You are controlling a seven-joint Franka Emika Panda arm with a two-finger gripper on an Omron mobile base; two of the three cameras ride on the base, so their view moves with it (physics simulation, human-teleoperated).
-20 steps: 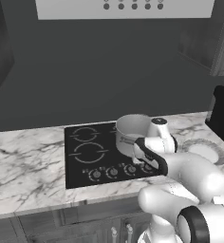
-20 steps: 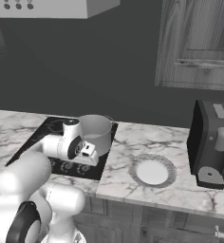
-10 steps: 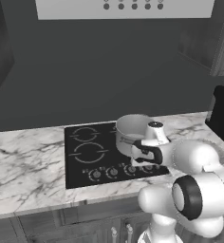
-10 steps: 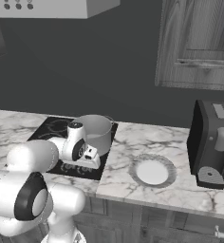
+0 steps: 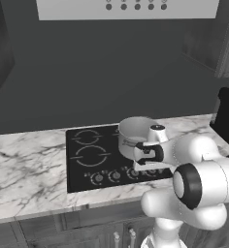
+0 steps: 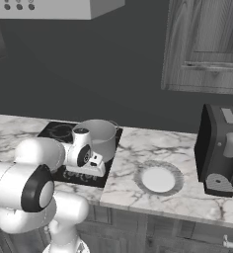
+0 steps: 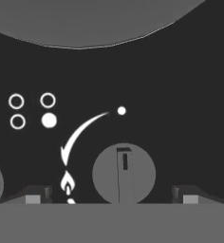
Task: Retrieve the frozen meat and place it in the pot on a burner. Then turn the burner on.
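A marble counter (image 5: 24, 169) is stretching across from the left, and a black cooktop (image 5: 87, 160) is sitting in it with two ring burners on its left half. The silver-grey pot (image 5: 134, 137) is standing on the right front burner. The frozen meat cannot be made out from here; the pot's inside is not showing clearly, so I cannot tell whether the lump is in it.

The white arm is bending low in front of the pot, and its gripper (image 7: 112, 194) is hanging over the row of knobs at the cooktop's front edge. Seen from the hand, a round grey knob (image 7: 124, 174) is lying directly between the two dark fingertips (image 7: 38, 193), which are standing wide apart and holding nothing. A curved arrow and flame mark (image 7: 68, 182) sit beside the knob.

By my judgement the placing is probably done and turning the burner on is what is left.

Further right, a round plate (image 6: 158, 179) is resting on the counter, then a dark coffee machine (image 6: 222, 148); neither is crowding the knob.
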